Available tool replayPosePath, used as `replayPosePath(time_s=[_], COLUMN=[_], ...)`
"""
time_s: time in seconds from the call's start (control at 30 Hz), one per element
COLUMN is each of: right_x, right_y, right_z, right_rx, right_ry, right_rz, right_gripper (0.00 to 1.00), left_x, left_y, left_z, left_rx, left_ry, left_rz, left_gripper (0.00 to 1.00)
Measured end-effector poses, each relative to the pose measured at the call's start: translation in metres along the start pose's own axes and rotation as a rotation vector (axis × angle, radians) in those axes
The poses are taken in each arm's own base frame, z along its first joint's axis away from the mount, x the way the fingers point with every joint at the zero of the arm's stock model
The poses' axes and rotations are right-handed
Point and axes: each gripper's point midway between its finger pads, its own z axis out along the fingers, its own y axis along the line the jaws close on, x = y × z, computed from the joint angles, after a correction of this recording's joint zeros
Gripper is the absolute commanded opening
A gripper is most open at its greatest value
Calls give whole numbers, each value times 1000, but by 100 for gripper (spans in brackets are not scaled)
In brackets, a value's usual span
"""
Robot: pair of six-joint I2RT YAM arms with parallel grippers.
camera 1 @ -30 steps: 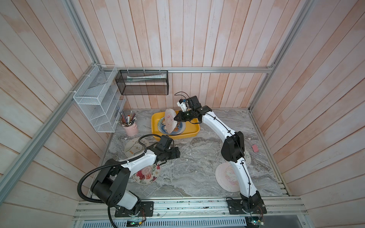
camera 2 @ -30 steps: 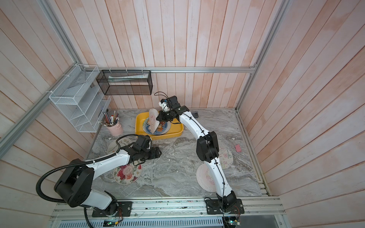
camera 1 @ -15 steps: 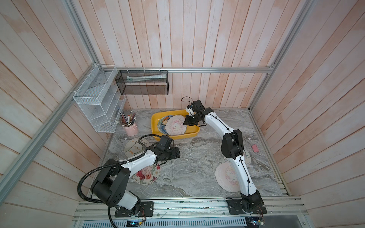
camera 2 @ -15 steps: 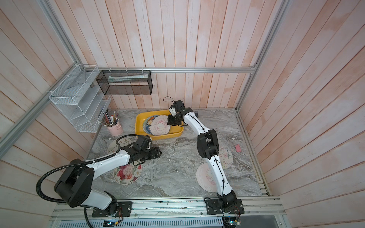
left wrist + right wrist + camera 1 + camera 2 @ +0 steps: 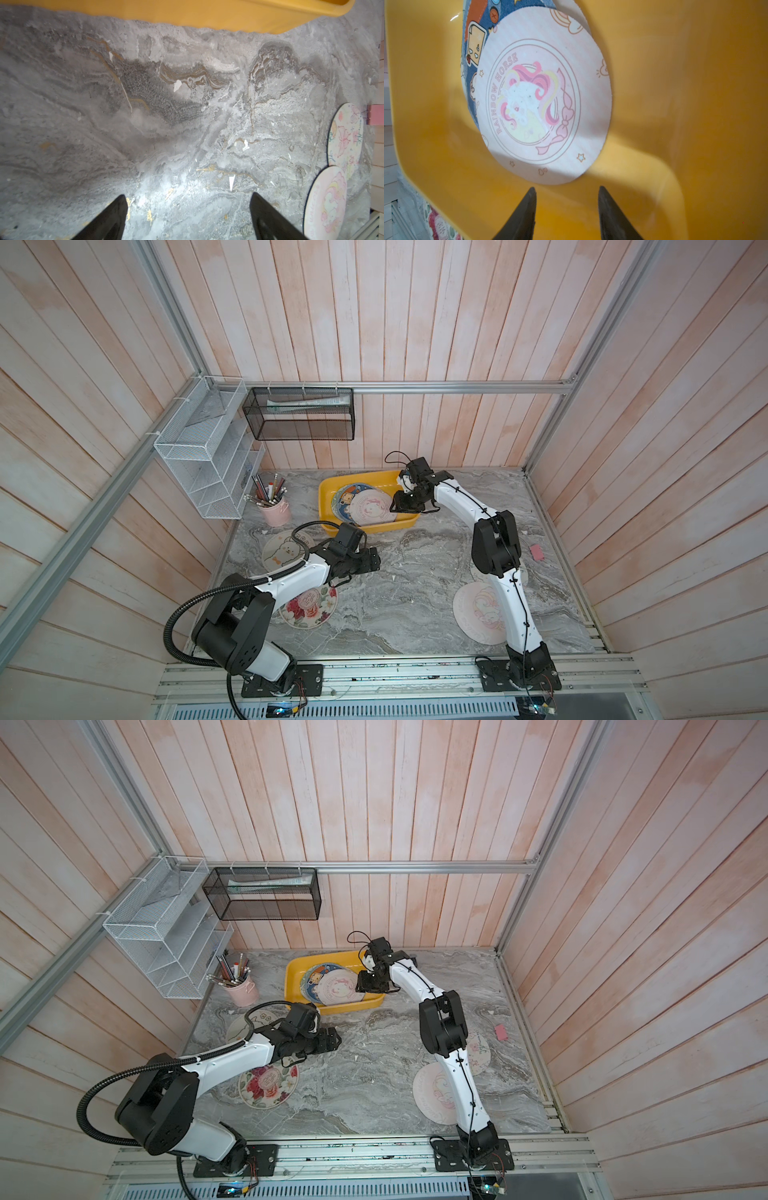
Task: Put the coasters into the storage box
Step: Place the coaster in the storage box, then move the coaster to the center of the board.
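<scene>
So the right gripper (image 5: 566, 188) is positioned over the shallow yellow plastic storage box (image 5: 675, 83). Its 2 black fingers (image 5: 525, 214) are spread with a clear gap, and nothing is gripped between them. Just ahead of the fingertips, a round pale pink coaster (image 5: 542, 99) printed with a unicorn and "RAINBOW HORSE" is laid flat inside the box, not touched by either finger. It's stacked partly over a round dark blue cartoon coaster (image 5: 473, 41), which is found further out past the fingertips, also in the box.

The left gripper (image 5: 187, 195) is spread wide and nothing is held in it. Only bare grey marble tabletop (image 5: 145, 124) is seen between its 2 fingers and right ahead of them. The box's outer wall is seen well ahead of those fingertips.

Off to 1 side of the left fingers, well apart, 2 coasters are lying on the table with their edges meeting: a cream round butterfly coaster (image 5: 345, 137) and a pink round unicorn coaster (image 5: 326, 203).

In both top views, 2 more are seen back behind the left fingers, by the arm: a cream round dog coaster (image 5: 282, 551) and a round floral coaster (image 5: 309, 608).
</scene>
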Motion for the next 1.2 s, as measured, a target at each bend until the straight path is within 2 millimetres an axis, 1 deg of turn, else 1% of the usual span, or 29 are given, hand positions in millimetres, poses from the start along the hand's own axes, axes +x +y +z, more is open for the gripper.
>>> replayPosePath(time_s=[0.07,0.17,0.23,0.3,0.33,0.43,0.53,0.6,0.7,0.8,0.9,1.0,1.2], right_x=[4,12,19,31,38,65,101,125,154,176,192,208,239], right_y=[1,1,-4,-16,-24,-57,-95,-118,-145,-167,-191,-215,-257], right_z=[-16,-46,-67,-87,-94,-113,-124,-131,-142,-154,-169,-181,-197], right_rx=[5,10,12,20,26,57,94,121,164,224,309,414,611], right_ry=[-12,-45,-71,-94,-101,-111,-104,-97,-98,-117,-148,-161,-149], right_rz=[-1,2,14,42,61,144,249,321,412,484,563,638,782], right_gripper=[55,61,65,67,68,72,74,78,85,93,98,98,98], left_x=[-1,-3,-4,-5,-5,-4,-3,-3,-4,-5,-5,-5,-4], left_y=[-1,-2,-4,-6,-7,-11,-15,-18,-22,-25,-26,-26,-28], left_z=[0,0,0,1,2,5,9,11,14,16,18,20,20], left_rx=[0,4,8,12,14,20,26,31,38,46,47,46,48], left_ry=[-1,-2,-3,-2,-1,11,21,25,31,38,43,47,49], left_rz=[0,1,2,4,4,10,17,21,26,31,36,40,44], left_gripper=[93,94,94,94,94,94,95,95,95,96,96,96,97])
